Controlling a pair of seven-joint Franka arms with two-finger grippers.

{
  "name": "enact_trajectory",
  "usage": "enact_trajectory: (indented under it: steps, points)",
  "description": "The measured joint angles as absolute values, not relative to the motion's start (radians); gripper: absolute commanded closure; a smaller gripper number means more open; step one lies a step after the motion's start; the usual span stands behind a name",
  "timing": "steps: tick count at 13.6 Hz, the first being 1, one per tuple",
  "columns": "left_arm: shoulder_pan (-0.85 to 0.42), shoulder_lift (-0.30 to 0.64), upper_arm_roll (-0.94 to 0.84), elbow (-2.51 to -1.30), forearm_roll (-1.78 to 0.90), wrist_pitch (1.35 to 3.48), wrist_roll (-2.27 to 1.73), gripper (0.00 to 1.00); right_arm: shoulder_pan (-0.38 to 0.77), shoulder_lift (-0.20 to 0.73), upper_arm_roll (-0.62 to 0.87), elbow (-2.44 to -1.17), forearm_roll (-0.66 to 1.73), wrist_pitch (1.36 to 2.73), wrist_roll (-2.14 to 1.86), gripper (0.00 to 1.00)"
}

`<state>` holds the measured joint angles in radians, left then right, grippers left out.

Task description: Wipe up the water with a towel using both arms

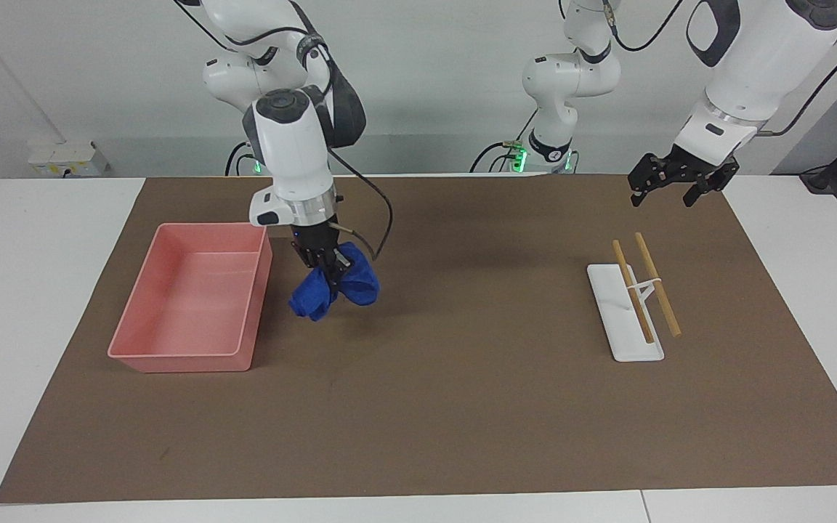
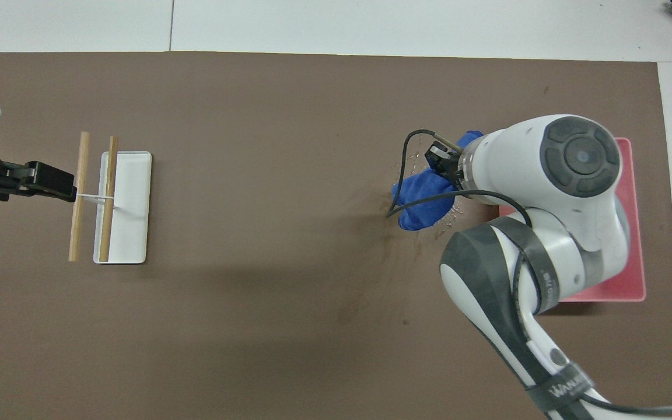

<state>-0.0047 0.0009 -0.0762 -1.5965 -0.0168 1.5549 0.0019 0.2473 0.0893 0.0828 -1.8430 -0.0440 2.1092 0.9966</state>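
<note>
My right gripper (image 1: 330,278) is shut on the royal-blue towel (image 1: 336,288), pinching it near the middle. The bunched towel (image 2: 423,197) hangs in two lobes well above the brown mat, close beside the pink tray (image 1: 189,356). A few wet specks of water (image 2: 452,214) glint on the mat around and under the towel. In the overhead view the right wrist hides most of the gripper and part of the tray. At the other end of the table my left gripper (image 1: 662,196) waits open and empty in the air, over the mat by the white rack (image 1: 625,323).
The pink tray (image 2: 633,256) is empty and stands at the right arm's end. The white rack (image 2: 129,204) with two wooden sticks lies at the left arm's end. The brown mat (image 1: 462,407) covers most of the white table.
</note>
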Motion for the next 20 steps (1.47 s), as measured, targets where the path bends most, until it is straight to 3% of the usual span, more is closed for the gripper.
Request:
enact_trajectory:
  steps: [4, 7, 11, 13, 14, 15, 16, 17, 20]
  points:
    - [-0.005, 0.001, -0.076, -1.597, -0.017, 1.555, 0.002, 0.0, 0.152, -0.008, 0.081, -1.848, -0.044, 1.938, 0.809, 1.0]
    - [-0.004, 0.001, -0.076, -1.597, -0.017, 1.555, 0.002, 0.0, 0.038, -0.021, 0.078, -1.876, -0.043, 1.902, 0.604, 1.0]
    - [-0.004, 0.001, -0.076, -1.597, -0.017, 1.555, 0.002, 0.0, -0.164, -0.009, 0.074, -2.014, -0.015, 2.05, 0.291, 1.0]
    - [-0.004, 0.001, -0.076, -1.597, -0.017, 1.555, 0.002, 0.0, -0.224, 0.043, 0.072, -2.051, 0.025, 2.144, 0.186, 1.0]
    - [-0.004, 0.001, -0.076, -1.597, -0.017, 1.555, 0.002, 0.0, -0.232, 0.079, 0.072, -2.056, 0.029, 2.186, 0.171, 0.89]
    - [-0.004, 0.001, -0.076, -1.597, -0.017, 1.555, 0.002, 0.0, -0.229, 0.112, 0.073, -2.056, 0.03, 2.218, 0.17, 0.49]
    - [-0.004, 0.001, -0.076, -1.597, -0.017, 1.555, 0.002, 0.0, -0.223, 0.134, 0.079, -2.056, 0.03, 2.229, 0.17, 0.16]
    - [-0.004, 0.001, -0.076, -1.597, -0.017, 1.555, 0.002, 0.0, -0.216, 0.144, 0.082, -2.057, 0.03, 2.23, 0.17, 0.01]
    - [-0.004, 0.001, -0.076, -1.597, -0.017, 1.555, 0.002, 0.0, -0.208, 0.141, 0.085, -2.058, 0.031, 2.228, 0.17, 0.01]
